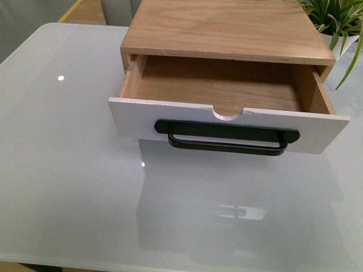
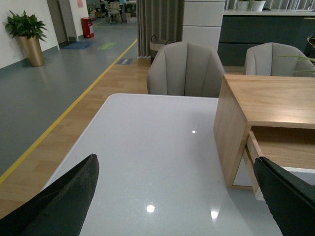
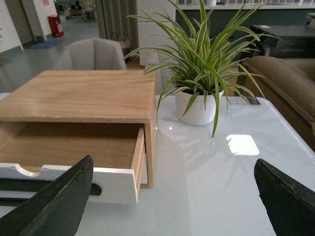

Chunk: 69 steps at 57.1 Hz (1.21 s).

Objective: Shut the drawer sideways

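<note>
Light-wood drawer [image 1: 227,85] with white front panel [image 1: 142,116] and black handle [image 1: 227,139], grained tan wooden case [image 1: 227,28], pale grey desk [image 1: 68,170], green-and-cream striped spider plant [image 1: 332,14] at 1 o'clock in white pot [image 3: 197,105]

the front view looked steeply down on the drawer [image 1: 215,85] from near; each wrist view sat low over the tabletop [image 2: 147,147], facing forward, seeing opposite drawer ends.

No legible text, labels, brands or numbers in any view. Pink notice [image 2: 80,3] on the far wall, upper left of the left wrist view, is too small and blurred to read.
</note>
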Each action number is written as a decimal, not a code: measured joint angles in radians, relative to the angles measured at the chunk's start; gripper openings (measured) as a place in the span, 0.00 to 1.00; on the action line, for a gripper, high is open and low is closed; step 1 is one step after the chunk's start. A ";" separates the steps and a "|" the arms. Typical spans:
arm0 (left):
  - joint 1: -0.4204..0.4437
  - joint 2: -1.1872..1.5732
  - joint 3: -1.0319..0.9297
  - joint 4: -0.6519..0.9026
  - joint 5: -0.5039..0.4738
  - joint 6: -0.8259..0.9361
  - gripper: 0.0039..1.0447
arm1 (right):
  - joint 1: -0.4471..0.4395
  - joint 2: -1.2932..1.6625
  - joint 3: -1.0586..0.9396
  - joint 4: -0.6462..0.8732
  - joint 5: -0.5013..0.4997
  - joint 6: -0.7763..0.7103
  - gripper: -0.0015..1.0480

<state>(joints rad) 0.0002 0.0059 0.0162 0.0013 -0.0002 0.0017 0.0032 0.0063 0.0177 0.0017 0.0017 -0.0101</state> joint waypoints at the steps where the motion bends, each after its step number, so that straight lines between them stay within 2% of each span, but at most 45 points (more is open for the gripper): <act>1: 0.000 0.000 0.000 0.000 0.000 0.000 0.92 | 0.000 0.000 0.000 0.000 0.000 0.000 0.91; 40: 0.000 0.000 0.000 0.000 0.001 0.000 0.92 | 0.000 0.000 0.000 0.000 0.000 0.000 0.91; 42: 0.038 0.057 0.045 -0.128 0.134 0.037 0.92 | -0.002 0.005 0.003 -0.006 -0.010 -0.005 0.91; 43: 0.059 0.121 0.089 -0.231 0.226 0.062 0.92 | -0.018 0.034 0.025 -0.072 -0.076 -0.032 0.91; 45: 0.066 0.214 0.137 -0.335 0.317 0.100 0.92 | -0.028 0.114 0.067 -0.172 -0.148 -0.096 0.91; 47: 0.050 0.296 0.158 -0.373 0.397 0.134 0.92 | -0.023 0.236 0.091 -0.199 -0.201 -0.178 0.91; 53: -0.002 0.414 0.165 -0.291 0.433 0.196 0.92 | 0.002 0.423 0.095 -0.100 -0.198 -0.314 0.91; 58: -0.060 0.608 0.176 -0.103 0.446 0.266 0.92 | 0.039 0.651 0.115 0.075 -0.213 -0.468 0.91; 63: -0.102 0.779 0.190 0.033 0.495 0.305 0.92 | 0.074 0.828 0.143 0.201 -0.214 -0.558 0.91; 69: -0.140 0.944 0.203 0.153 0.534 0.366 0.92 | 0.113 0.991 0.174 0.286 -0.220 -0.634 0.91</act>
<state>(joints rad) -0.1402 0.9501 0.2195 0.1543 0.5339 0.3676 0.1162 0.9970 0.1921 0.2874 -0.2180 -0.6441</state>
